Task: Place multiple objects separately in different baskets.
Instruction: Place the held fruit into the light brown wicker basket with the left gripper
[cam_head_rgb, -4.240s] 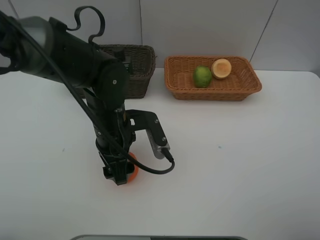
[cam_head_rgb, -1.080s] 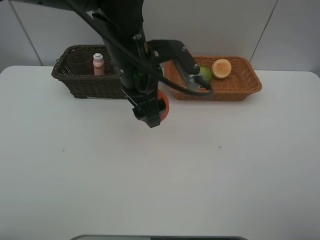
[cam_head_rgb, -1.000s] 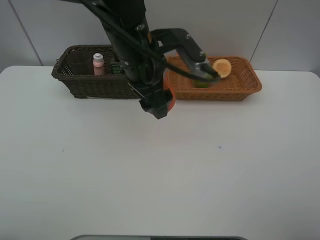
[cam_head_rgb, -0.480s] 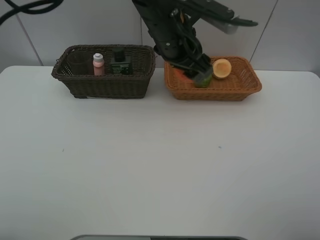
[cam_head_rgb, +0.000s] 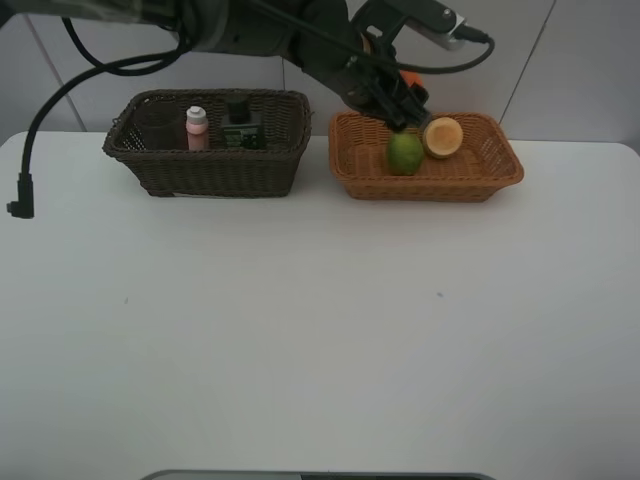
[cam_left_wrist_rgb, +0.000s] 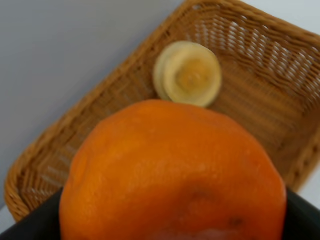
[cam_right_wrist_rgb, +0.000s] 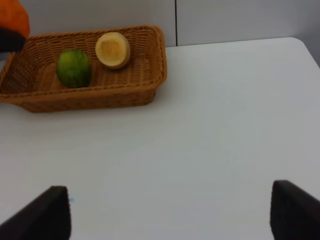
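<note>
1. Orange (cam_left_wrist_rgb: 175, 175) sits between my left gripper's (cam_head_rgb: 400, 92) jaws, which stand wide around it; I am holding it above the tan basket (cam_head_rgb: 498, 150).
2. Straight below my grip lies the basket's back edge, near its left end, so the drop goes down and slightly forward.
3. Lime (cam_head_rgb: 405, 153) lies just below and in front of my grip; the yellow fruit (cam_head_rgb: 443, 137) sits beside it, toward the right end.
4. My right gripper (cam_right_wrist_rgb: 170, 212) hangs open and empty over the table, well apart from the basket.
5. Dark basket (cam_head_rgb: 210, 160) stands left of the tan one, already holding bottles.
</note>
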